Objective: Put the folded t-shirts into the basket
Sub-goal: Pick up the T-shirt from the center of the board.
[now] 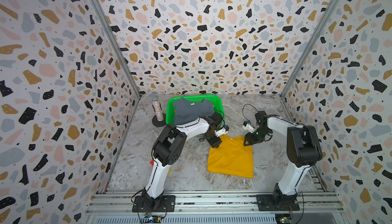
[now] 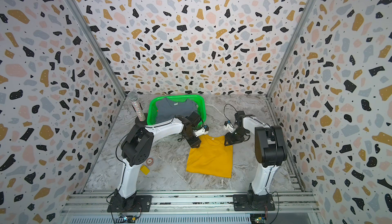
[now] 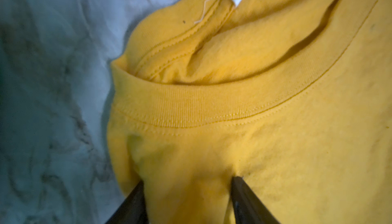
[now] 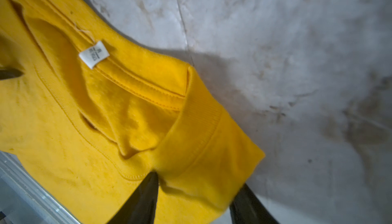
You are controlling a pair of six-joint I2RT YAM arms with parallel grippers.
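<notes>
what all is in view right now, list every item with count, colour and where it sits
mustard t-shirt: 1, yellow, folded on the table between the arms
grey-blue t-shirt: 1, slate, lying in the basket
basket: 1, bright green, far side of the table
microphone: 1, glittery silver, upright on a black round stand beside the basket
block: 1, yellow, on the table by the left arm
disc: 1, red and white, next to the block
table: 1, grey marble
left gripper: 1, black, astride bunched cloth below the mustard collar, grip unclear
right gripper: 1, black, astride the collar's other corner, grip unclear
</notes>
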